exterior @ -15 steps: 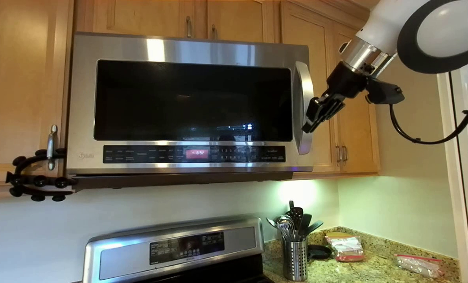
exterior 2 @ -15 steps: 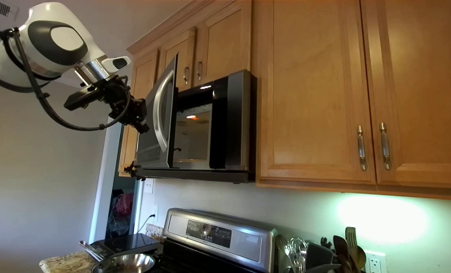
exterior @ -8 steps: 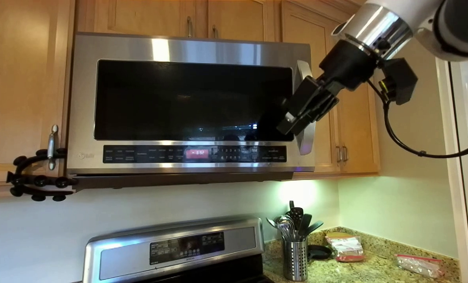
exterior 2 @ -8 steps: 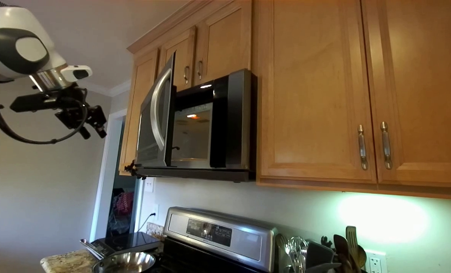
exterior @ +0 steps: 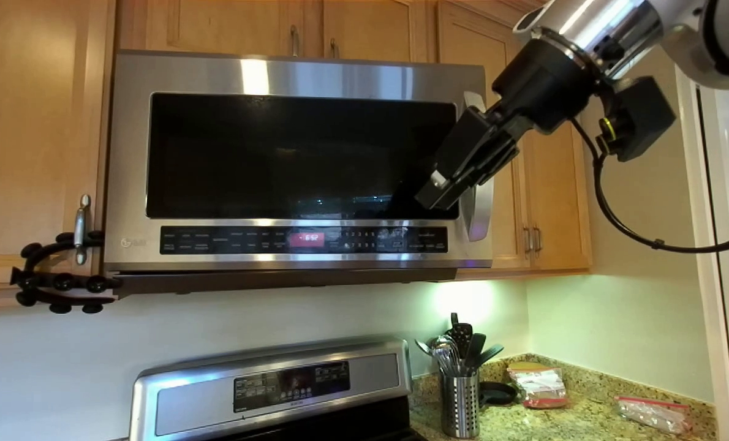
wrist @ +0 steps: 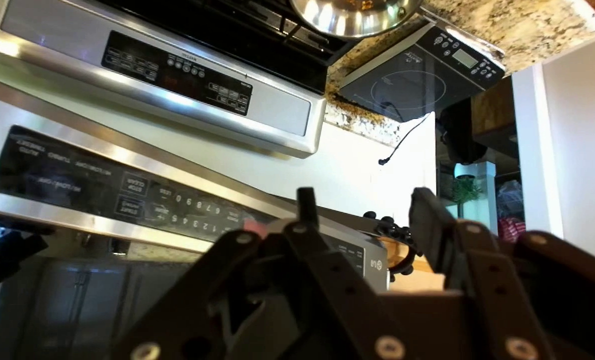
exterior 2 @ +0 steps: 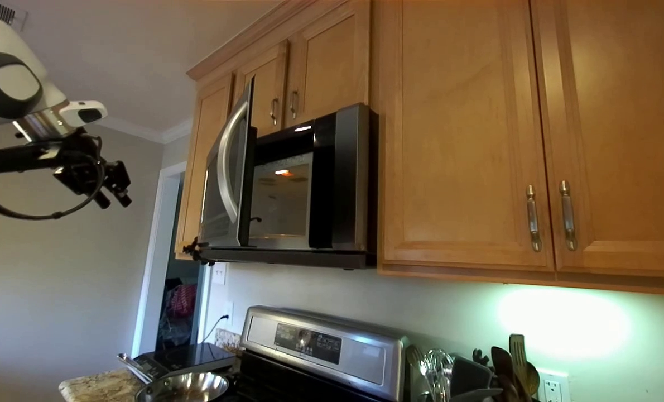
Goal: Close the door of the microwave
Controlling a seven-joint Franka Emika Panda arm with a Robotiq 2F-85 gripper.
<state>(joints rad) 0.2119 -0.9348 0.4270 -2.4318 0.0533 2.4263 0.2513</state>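
The microwave door (exterior: 303, 159) has a dark window and a button strip with a red display, and fills about a quarter of an exterior view. In an exterior view the door (exterior 2: 212, 195) stands partly open from the microwave body (exterior 2: 351, 178). Its curved steel handle (exterior 2: 229, 162) is at its free edge; the handle (exterior: 478, 214) is partly covered by my gripper elsewhere. My gripper (exterior: 441, 199) is in front of the door; in an exterior view the gripper (exterior 2: 114, 202) is clearly apart from it. In the wrist view the gripper (wrist: 362, 200) is open and empty, with the button strip (wrist: 152, 200) beyond.
Wooden cabinets (exterior 2: 466, 139) surround the microwave. Below is the stove panel (exterior: 272, 392) and a utensil holder (exterior: 460, 404). A pan (exterior 2: 184, 385) and a portable cooktop (wrist: 407, 85) stand on the counter side. A black flexible tripod (exterior: 61, 282) hangs at the cabinet handle.
My gripper has moved back from the handle, away from the microwave, and slightly down. The door has swung open a little further.
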